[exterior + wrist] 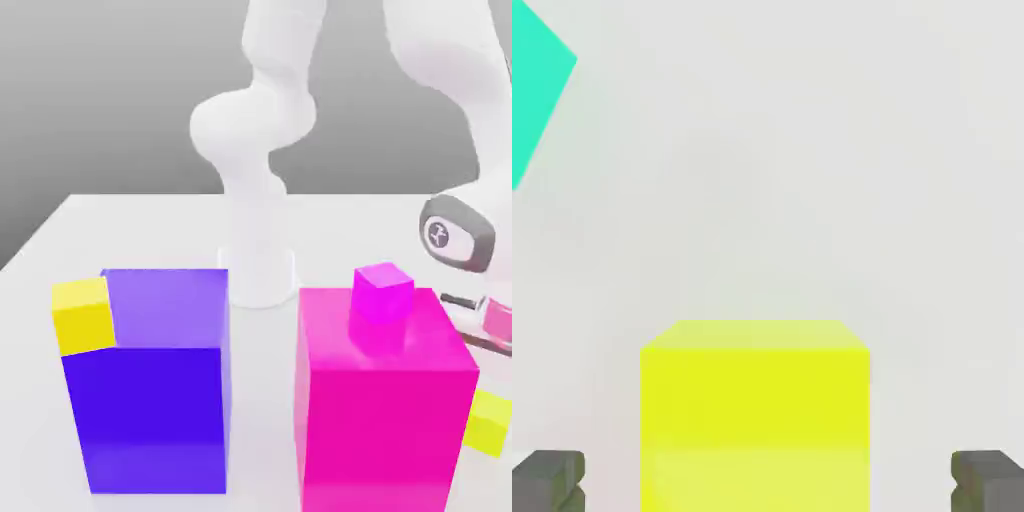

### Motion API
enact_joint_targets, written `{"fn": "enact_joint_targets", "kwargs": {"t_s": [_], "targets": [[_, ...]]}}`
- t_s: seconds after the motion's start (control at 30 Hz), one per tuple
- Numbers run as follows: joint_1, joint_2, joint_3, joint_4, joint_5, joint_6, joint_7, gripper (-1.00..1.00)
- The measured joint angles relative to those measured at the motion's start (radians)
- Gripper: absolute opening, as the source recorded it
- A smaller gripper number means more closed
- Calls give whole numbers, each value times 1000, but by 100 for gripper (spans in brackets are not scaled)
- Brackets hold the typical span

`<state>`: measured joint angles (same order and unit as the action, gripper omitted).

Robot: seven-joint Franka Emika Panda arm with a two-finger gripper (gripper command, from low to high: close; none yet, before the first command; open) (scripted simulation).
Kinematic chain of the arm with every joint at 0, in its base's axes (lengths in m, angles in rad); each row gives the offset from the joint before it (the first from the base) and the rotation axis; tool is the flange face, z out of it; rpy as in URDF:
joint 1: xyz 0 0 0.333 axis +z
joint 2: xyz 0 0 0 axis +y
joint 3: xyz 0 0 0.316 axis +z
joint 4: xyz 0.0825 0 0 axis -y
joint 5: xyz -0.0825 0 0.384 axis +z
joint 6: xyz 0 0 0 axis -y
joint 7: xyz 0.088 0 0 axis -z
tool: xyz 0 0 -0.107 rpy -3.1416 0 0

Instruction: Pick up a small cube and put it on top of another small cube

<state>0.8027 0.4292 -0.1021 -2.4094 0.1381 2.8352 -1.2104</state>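
One small yellow cube (755,415) lies on the white table, in line with the gap between my gripper's (768,485) two grey fingertips (549,480). The fingers stand wide open, apart from the cube's sides, and hold nothing. In the exterior view this cube (487,420) peeks out behind the big magenta block at the exterior view's right, with the arm's hand (455,235) above it. The other small yellow cube (82,315) sits on top of the big blue block at the exterior view's left.
A big blue block (155,400) and a big magenta block (385,410) stand at the front. A small magenta cube (380,295) rests on the magenta block. The arm's white base (258,270) rises between them. A teal block (534,90) shows in the hand view.
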Motion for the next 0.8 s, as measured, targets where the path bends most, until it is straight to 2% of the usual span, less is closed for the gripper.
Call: {"fn": "enact_joint_targets", "kwargs": {"t_s": [0.23,0.4,0.63,0.8], "targets": [[0,1,0,0,1,-1,-1,-100],[26,-136,-35,-26,-43,-110,32,-100],[-39,-245,24,-15,121,-300,-114,-100],[-76,-361,11,-2,156,-456,-188,-100]]}}
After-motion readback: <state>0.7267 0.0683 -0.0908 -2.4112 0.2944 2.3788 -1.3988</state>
